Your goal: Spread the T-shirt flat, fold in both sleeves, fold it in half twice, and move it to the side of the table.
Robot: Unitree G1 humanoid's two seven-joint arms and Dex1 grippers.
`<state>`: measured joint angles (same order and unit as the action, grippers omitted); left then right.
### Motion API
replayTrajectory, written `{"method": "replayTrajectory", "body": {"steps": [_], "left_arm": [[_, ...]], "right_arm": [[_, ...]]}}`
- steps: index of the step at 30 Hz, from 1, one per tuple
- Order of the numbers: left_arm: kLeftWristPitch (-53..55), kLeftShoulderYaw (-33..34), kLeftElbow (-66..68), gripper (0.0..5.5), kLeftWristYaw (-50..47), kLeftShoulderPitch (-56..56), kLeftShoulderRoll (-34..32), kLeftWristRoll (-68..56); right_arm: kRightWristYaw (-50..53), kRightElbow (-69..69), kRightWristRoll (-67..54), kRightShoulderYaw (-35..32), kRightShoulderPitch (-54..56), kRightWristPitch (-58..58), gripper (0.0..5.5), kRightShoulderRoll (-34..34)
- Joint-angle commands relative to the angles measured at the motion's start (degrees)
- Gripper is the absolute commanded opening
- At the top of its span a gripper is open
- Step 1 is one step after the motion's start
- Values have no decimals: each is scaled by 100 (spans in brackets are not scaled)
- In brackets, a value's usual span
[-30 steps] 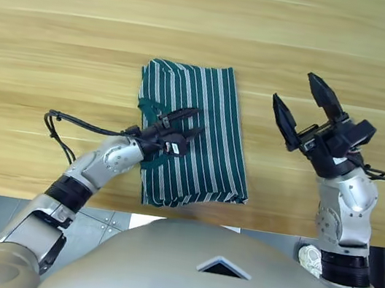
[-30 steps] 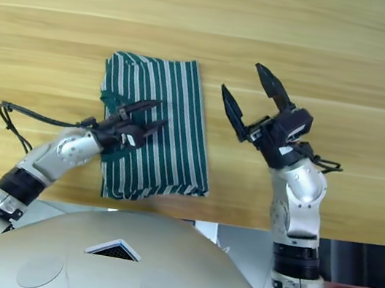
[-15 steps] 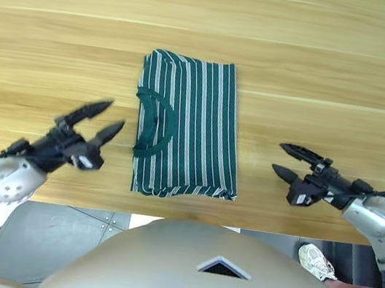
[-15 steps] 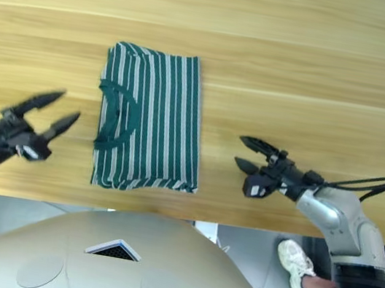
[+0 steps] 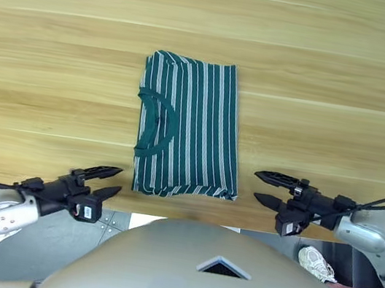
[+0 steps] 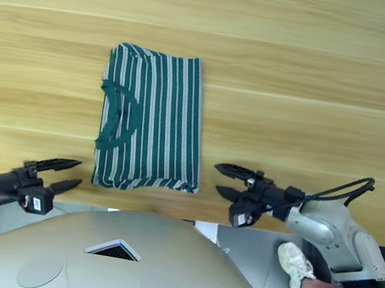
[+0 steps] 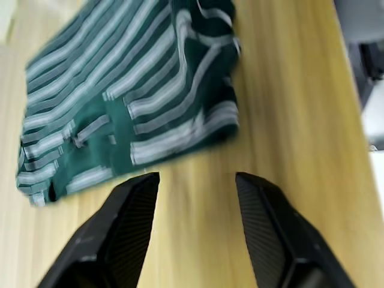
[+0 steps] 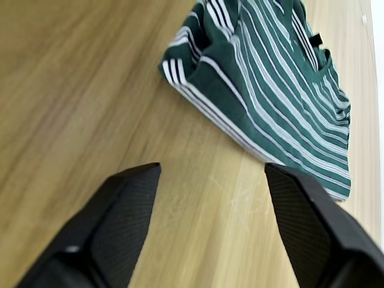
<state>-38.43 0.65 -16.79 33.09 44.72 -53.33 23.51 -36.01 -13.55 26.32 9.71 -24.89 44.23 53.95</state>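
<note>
The T-shirt [image 5: 189, 129] lies folded into a striped rectangle on the desk [image 5: 340, 58], close to the desk's near edge; the left claw [image 5: 119, 180] hovers off the T-shirt's near left corner, fingers parted, holding nothing; the right claw [image 5: 256, 185] sits beside the T-shirt's near right corner, likewise parted and empty.

1. A light wooden desk [image 5: 340, 58] with lengthwise grain spans the scene.
2. A folded green-and-white striped T-shirt [image 5: 189, 129] lies flat on it, near the near edge, collar toward the left.
</note>
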Motion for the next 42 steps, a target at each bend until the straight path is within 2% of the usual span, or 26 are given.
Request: {"method": "replayTrajectory", "body": {"steps": [1,14,26,31,42], "left_arm": [[300,-753,247,239,559,-339,-19,599],[149,-1166,403,239,479,-649,-380,584],[-61,-1453,779,12,360,-748,-403,632],[-121,-1531,870,1,307,-833,-337,669],[-129,-1630,1007,0,205,-1040,-358,630]], "right_arm": [[-215,37,227,370,60,-44,322,-3],[-107,169,265,871,426,-69,322,-154],[87,262,235,424,582,-139,322,105],[13,255,215,599,562,-94,322,75],[-49,261,146,1016,627,-93,117,-87]]}}
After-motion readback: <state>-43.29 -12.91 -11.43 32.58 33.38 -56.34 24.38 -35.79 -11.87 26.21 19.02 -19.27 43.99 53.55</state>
